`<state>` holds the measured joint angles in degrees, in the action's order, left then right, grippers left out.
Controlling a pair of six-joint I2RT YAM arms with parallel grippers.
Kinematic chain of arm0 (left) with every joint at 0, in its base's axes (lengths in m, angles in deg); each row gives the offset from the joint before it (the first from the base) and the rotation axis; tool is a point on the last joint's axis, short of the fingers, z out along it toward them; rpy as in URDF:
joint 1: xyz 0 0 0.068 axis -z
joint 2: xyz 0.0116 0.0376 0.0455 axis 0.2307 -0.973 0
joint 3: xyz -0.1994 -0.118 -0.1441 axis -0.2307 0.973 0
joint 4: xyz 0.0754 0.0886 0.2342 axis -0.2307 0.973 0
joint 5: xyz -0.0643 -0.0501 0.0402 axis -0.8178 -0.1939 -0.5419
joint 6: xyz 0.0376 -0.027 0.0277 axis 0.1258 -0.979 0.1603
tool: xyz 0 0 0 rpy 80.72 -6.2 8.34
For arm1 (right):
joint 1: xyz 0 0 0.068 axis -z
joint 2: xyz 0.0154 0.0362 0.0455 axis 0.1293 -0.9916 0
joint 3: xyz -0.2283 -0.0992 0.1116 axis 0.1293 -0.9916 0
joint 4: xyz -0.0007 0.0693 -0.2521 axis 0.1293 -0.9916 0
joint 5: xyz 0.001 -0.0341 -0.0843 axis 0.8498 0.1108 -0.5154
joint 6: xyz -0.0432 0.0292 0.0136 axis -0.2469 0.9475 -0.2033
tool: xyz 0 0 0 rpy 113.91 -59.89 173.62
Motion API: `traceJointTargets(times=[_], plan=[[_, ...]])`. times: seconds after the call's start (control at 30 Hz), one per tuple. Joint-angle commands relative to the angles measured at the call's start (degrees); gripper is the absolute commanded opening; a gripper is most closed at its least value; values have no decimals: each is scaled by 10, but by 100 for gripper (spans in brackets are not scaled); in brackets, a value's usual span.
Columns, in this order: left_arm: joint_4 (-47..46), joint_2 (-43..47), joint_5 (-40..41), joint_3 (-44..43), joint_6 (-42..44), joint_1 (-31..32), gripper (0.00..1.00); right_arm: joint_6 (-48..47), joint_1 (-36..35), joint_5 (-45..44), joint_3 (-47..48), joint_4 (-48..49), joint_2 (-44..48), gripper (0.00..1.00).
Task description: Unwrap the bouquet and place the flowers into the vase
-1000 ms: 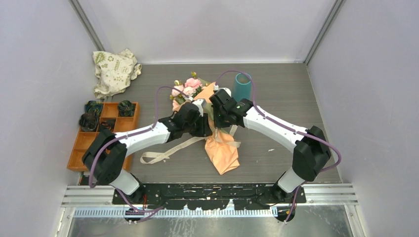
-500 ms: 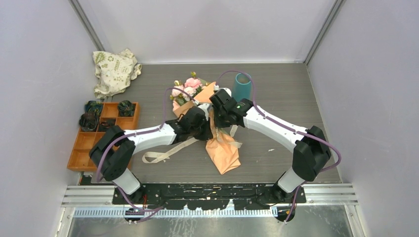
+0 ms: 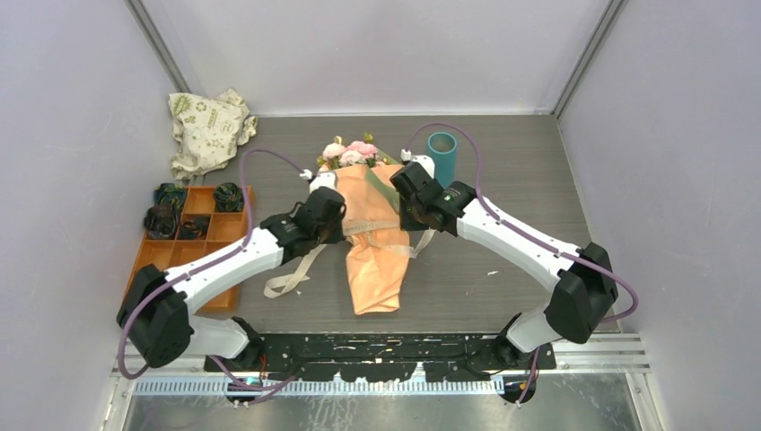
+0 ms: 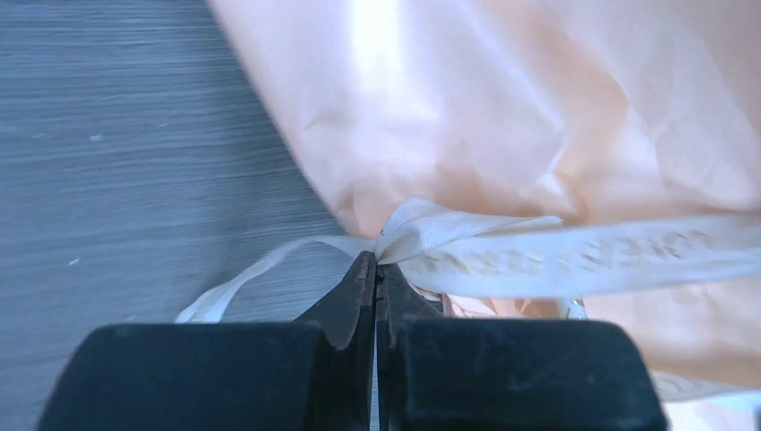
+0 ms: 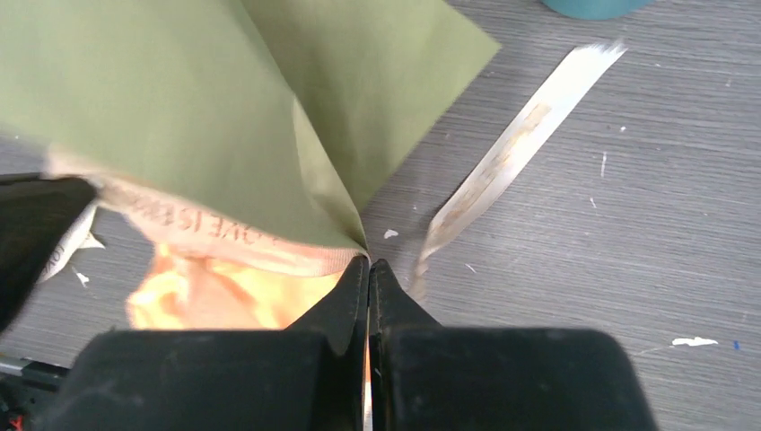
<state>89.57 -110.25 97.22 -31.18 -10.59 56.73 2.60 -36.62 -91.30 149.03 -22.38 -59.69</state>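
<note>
On the table (image 3: 502, 269) the bouquet (image 3: 372, 260) lies lengthwise between the arms, blooms (image 3: 352, 153) far; left gripper (image 4: 375, 265) pinches the ribbon (image 4: 574, 256) at its left side; right gripper (image 5: 368, 267) pinches it opposite.

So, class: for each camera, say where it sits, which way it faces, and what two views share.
Top external: above and behind the robot, looking down on the table; left arm, right arm, bouquet and vase show.
Left wrist: on the left arm, looking along the left gripper, shut on the ribbon against orange paper.
Right wrist: on the right arm, looking along the right gripper, shut on the ribbon beside the green sheet.
Shared: both wrist views show the ribbon.
</note>
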Motion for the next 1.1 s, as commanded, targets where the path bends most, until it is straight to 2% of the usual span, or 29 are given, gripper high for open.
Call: traceJointTargets(times=[0.0,0.37,0.87,0.93,1.07], plan=[[69,59,73,-14,-28,-33,0,9,11,-48,-10,-21,29,1],[118,116,94,0,-19,-105,0,12,60,-55,-43,-29,38,1],[129,114,86,22,-36,-129,0,2,130,-134,-89,-97,95,1],[120,115,69,26,-32,-130,0,5,135,-139,-90,-110,96,6],[74,122,-2,36,-3,-130,0,8,136,-95,-90,-97,106,35]])
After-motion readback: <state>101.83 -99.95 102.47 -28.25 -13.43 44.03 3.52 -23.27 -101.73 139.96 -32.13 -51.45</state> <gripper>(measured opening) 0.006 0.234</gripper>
